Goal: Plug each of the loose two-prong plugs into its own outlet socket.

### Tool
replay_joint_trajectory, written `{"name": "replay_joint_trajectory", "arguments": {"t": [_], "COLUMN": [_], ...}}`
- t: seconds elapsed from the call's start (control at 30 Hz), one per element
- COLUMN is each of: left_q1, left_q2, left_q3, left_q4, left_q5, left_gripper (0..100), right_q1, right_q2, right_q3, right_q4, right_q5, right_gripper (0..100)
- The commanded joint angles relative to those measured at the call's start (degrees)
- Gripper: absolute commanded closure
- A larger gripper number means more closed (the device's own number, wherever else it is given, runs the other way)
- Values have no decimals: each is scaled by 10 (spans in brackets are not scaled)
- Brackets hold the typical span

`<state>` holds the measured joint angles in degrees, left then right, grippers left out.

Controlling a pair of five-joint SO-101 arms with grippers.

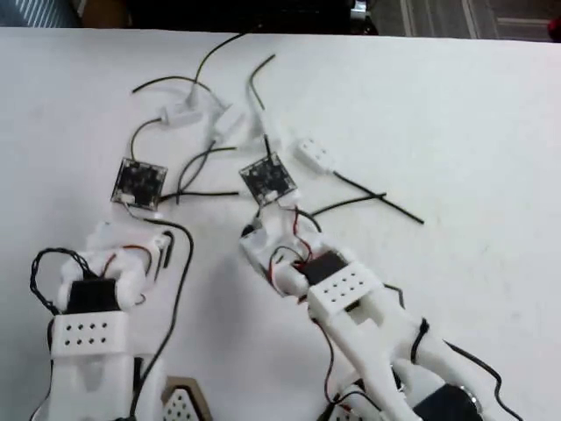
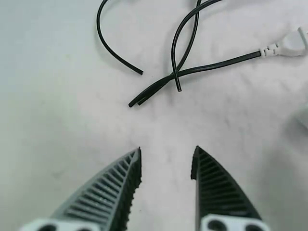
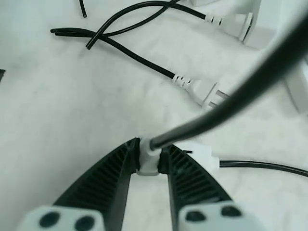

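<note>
My right gripper (image 3: 149,161) is shut on a white two-prong plug (image 3: 148,155), low over the table; its black cord (image 3: 231,101) rises toward the camera. Beyond it a second white plug (image 3: 204,91) lies loose with its prongs bare. A third plug (image 3: 231,24) lies against a white block (image 3: 267,26). My left gripper (image 2: 166,166) is open with nothing between its fingers, just above bare table. Past it lie crossed black cords (image 2: 178,72) and a white plug (image 2: 288,45). From above, the two arms (image 1: 114,263) (image 1: 307,263) stand side by side.
Loose black cords (image 1: 197,171) and white plug pieces (image 1: 180,112) (image 1: 314,153) are scattered across the middle of the white table (image 1: 473,105). Another white block (image 3: 299,91) lies beside the right gripper. The table's right and far left parts are bare.
</note>
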<state>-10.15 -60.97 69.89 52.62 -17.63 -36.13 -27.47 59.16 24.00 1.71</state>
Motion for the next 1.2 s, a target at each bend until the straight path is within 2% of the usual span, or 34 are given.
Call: {"name": "replay_joint_trajectory", "arguments": {"t": [0.0, 0.67, 0.87, 1.17], "left_q1": [-4, -6, -6, -6], "left_q2": [-13, -13, -13, -13], "left_q3": [-2, -2, -2, -2], "left_q4": [-8, -7, -7, -7], "left_q5": [3, 3, 3, 3], "left_gripper": [820, 820, 821, 821], "right_q1": [22, 15, -1, 0], "right_q2": [22, 42, 39, 39], "right_q3": [-4, 24, 21, 24], "right_q4": [-33, -31, 7, 7], "right_q5": [7, 7, 8, 33], "right_gripper": [981, 981, 981, 981]}}
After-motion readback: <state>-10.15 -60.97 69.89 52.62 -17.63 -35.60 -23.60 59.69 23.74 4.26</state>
